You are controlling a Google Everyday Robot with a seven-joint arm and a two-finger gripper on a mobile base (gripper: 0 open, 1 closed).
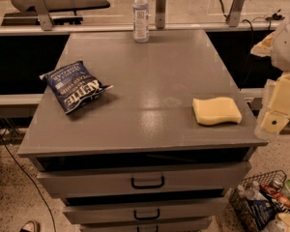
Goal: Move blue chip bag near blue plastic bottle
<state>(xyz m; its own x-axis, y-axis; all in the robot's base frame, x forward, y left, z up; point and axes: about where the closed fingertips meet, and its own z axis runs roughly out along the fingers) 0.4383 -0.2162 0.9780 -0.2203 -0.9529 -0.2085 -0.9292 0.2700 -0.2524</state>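
The blue chip bag [75, 86] lies on the left side of the grey cabinet top [150, 71], its white lettering facing up. The blue plastic bottle [140, 14] stands upright with a white cap at the far edge of the top, near the middle. My gripper [274, 116] hangs at the right edge of the view, beyond the cabinet's right front corner, far from both the bag and the bottle. It holds nothing that I can see.
A yellow sponge [216, 110] lies on the right front part of the top. Drawers with black handles [147, 182] are below. A wire basket [268, 204] of bottles and packets sits on the floor at lower right. A rail with metal posts [160, 6] runs behind the cabinet.
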